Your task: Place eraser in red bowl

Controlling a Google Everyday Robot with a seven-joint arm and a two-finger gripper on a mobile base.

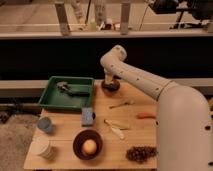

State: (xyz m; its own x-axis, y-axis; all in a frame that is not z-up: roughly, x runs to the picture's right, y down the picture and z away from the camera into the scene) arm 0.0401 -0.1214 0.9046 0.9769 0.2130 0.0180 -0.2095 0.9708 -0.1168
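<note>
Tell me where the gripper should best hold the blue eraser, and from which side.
Probably grip the eraser across its two long sides, from straight above: it lies flat, with free wood along both. The gripper hangs at the far edge of the table.

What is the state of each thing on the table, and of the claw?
claw: low over the table's far edge, right of the green tray
eraser: lying on the table, outside the red bowl
red bowl: upright, holds a round orange object
green tray: holds a long tool with a black handle and a gray head
blue cup: upright

Dim, warm light — gripper (110, 83) shadowed at far edge of table (142, 131).
</note>
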